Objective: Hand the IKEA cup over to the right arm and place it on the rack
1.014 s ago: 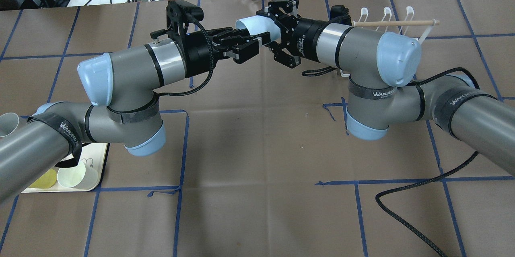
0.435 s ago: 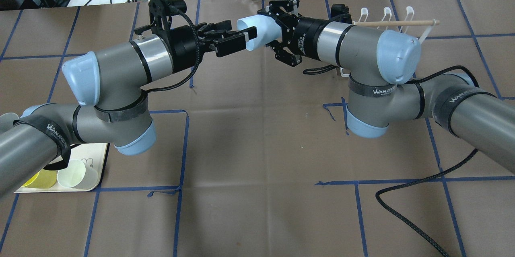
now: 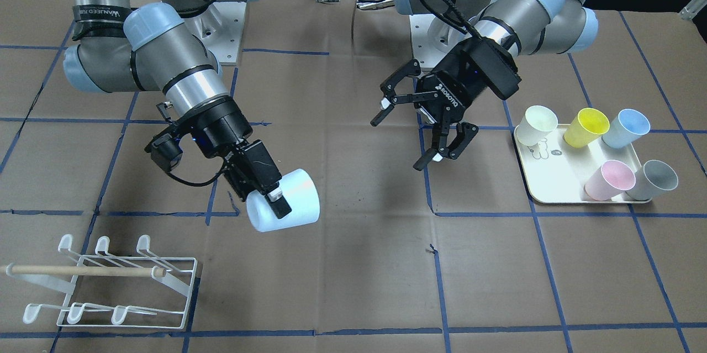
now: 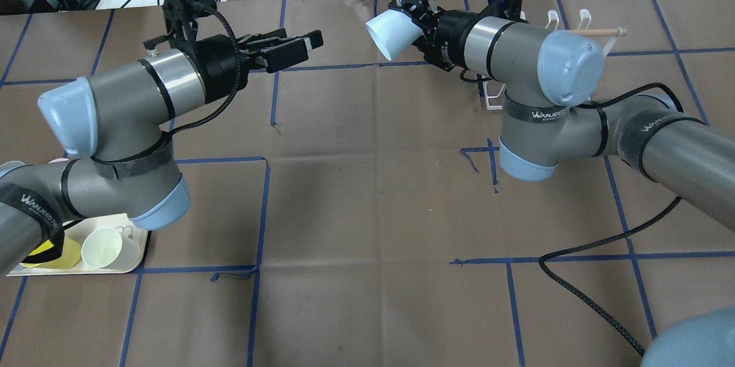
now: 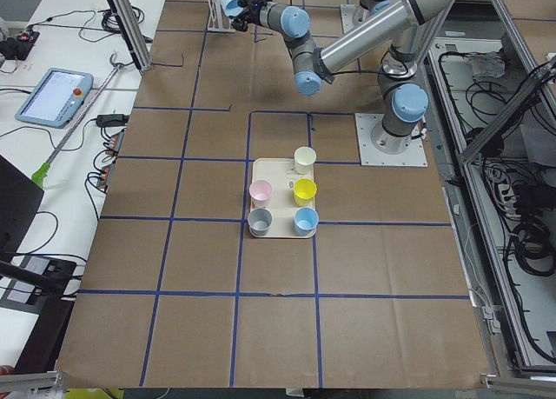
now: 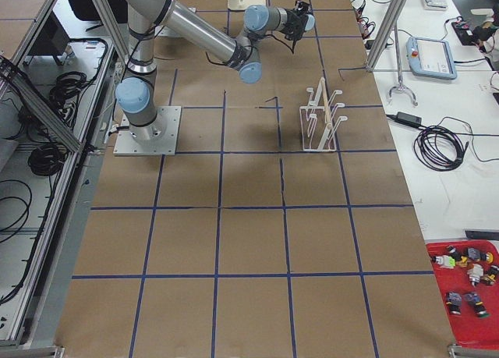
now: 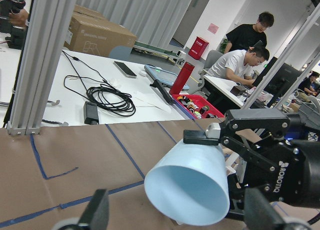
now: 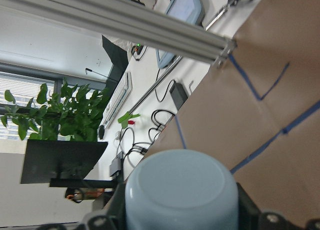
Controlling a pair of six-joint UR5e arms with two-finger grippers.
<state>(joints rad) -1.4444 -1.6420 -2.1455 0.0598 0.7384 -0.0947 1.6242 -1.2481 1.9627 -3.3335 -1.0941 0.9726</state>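
Observation:
My right gripper (image 3: 274,202) is shut on a pale blue IKEA cup (image 3: 287,206) and holds it tilted above the table. In the overhead view the cup (image 4: 389,35) points its mouth at the left arm, with the right gripper (image 4: 411,23) behind it. My left gripper (image 3: 421,133) is open and empty, well apart from the cup; it also shows in the overhead view (image 4: 304,45). The left wrist view shows the cup (image 7: 192,187) in the other gripper. The right wrist view shows the cup's base (image 8: 180,190). The white wire rack (image 3: 110,286) with its wooden dowel stands near the right arm.
A cream tray (image 3: 547,190) on the left arm's side holds several cups: white (image 3: 538,125), yellow (image 3: 590,127), blue (image 3: 627,127), pink (image 3: 610,179) and grey (image 3: 654,179). A black cable (image 4: 591,292) lies by the right arm. Blue tape lines cross the brown table cover.
My left gripper has let go of the cup and drawn back to the left. My right gripper keeps the cup and has carried it farther forward and slightly right.

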